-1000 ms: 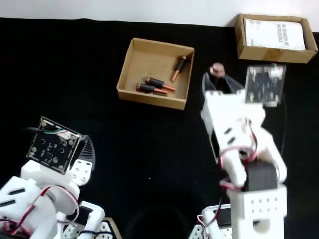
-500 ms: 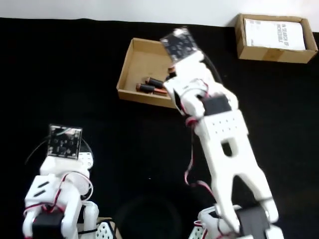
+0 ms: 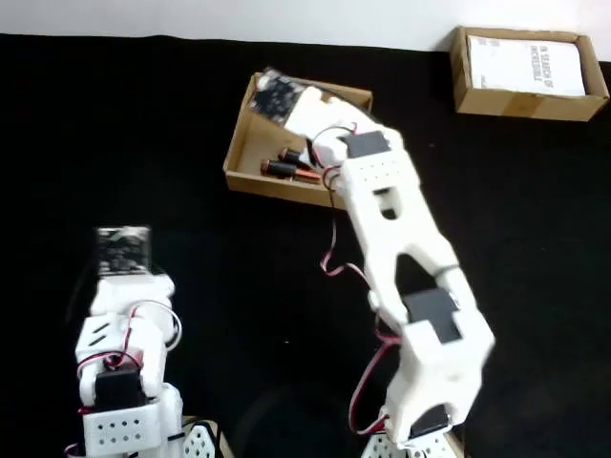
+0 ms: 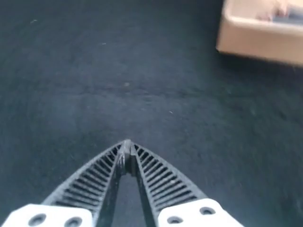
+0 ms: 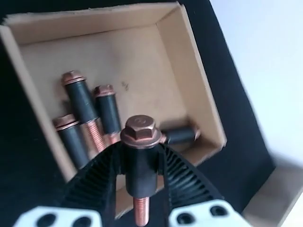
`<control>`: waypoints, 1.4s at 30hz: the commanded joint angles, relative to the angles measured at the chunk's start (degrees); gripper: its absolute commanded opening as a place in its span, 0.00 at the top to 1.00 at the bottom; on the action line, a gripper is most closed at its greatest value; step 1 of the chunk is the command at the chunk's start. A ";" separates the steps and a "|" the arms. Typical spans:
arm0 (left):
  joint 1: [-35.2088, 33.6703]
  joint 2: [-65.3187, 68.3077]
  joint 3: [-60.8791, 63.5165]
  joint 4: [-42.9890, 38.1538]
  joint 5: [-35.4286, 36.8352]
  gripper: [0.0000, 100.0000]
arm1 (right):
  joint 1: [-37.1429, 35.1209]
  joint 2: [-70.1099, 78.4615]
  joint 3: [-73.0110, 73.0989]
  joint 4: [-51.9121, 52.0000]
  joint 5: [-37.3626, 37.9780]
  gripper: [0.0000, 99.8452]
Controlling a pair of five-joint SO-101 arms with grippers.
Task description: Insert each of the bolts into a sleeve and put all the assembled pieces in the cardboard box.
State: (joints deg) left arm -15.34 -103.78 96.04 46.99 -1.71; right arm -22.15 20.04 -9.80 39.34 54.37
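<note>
Fingers of the right gripper (image 5: 140,150) are clamping shut on an assembled piece (image 5: 138,134), its bolt head at the fingertips and its threaded end toward the wrist. The gripper is hovering over the cardboard box (image 3: 241,143), which is sitting toward 12 o'clock on the black table (image 3: 143,114). Four more assembled pieces (image 5: 79,100) are lying inside. At 8 o'clock, the left gripper (image 4: 127,147) is hanging over the table, pressed closed on nothing.
</note>
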 commanded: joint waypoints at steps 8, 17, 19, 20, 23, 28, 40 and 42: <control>1.36 -0.04 1.10 2.73 5.01 0.99 | -4.35 11.12 -8.31 -5.76 5.89 0.99; 1.36 -0.04 1.10 2.81 4.48 0.99 | -4.09 10.95 -8.84 -2.68 1.85 0.76; 1.36 -0.04 1.10 2.81 4.40 0.99 | -3.91 9.19 -8.75 0.84 1.67 0.72; 1.36 -0.04 1.10 2.81 4.13 0.99 | -3.82 7.69 -8.48 2.77 1.58 0.72; 1.36 -0.04 1.10 2.81 4.22 0.99 | -3.82 2.77 -8.22 8.22 1.23 0.75; 1.36 -0.04 1.10 2.73 4.22 0.99 | -3.74 -7.34 -8.22 14.99 -10.81 0.90; 2.95 0.04 1.10 2.90 4.22 0.99 | 1.36 -32.57 -8.04 35.91 -32.35 0.99; 2.95 0.04 1.10 2.90 4.22 0.99 | 1.36 -37.05 -8.04 41.19 -35.52 0.99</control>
State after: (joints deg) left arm -13.41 -103.34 96.22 49.63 2.77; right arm -21.54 -8.79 -15.52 73.27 22.55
